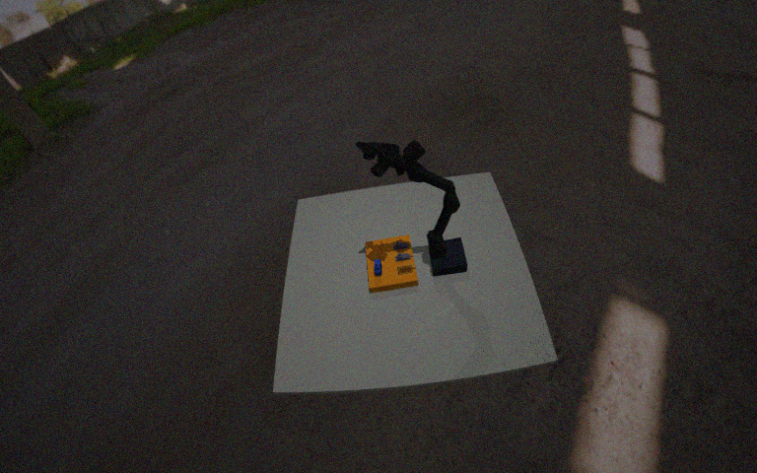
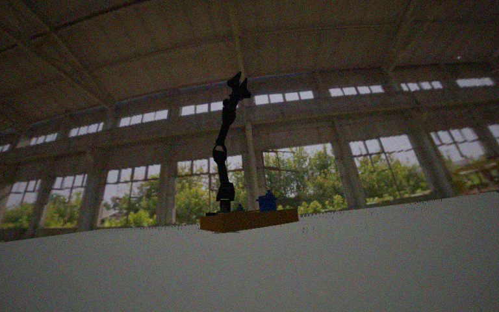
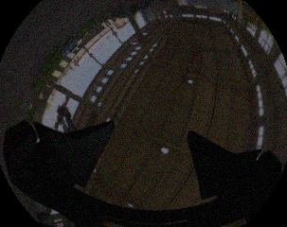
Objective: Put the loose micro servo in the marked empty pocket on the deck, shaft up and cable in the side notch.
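1 blocky blue servo (image 1: 378, 267) on flat orange deck (image 1: 393, 281).

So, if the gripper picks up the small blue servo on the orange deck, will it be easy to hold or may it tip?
The blue servo looks small and boxy, so it is probably light and stiff. In the exterior view it stands proud of the orange deck, so a sideways push might tip it. The gripper, open and raised far above, holds nothing; its jaws look wide enough to span it.
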You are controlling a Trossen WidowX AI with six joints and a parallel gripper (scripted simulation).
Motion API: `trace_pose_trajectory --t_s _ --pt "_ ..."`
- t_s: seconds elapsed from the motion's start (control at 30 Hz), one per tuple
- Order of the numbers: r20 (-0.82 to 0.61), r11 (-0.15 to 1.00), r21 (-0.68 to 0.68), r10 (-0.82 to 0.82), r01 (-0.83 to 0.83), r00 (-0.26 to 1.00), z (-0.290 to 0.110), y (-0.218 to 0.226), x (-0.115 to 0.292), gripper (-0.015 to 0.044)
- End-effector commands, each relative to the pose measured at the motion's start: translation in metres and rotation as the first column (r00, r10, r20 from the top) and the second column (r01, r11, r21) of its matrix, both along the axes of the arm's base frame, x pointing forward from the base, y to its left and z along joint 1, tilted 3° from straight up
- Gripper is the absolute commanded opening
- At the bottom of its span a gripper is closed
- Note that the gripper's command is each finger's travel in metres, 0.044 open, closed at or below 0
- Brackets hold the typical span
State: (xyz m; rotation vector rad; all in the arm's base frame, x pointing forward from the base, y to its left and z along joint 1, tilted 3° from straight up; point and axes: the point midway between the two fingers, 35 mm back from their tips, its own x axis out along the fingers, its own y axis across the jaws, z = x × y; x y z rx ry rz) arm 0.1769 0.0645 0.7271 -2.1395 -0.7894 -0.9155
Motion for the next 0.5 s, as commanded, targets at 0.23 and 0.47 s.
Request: trace_pose_trajectory --t_s 0.23,0.47 --pt "-0.315 0.996 0.04 0.088 -0.079 0.945 -0.062 0.023 0.081 0.044" --pt "-0.514 0.99 0.088 0.14 -0.11 0.846 -0.112 0.037 0.126 0.044"
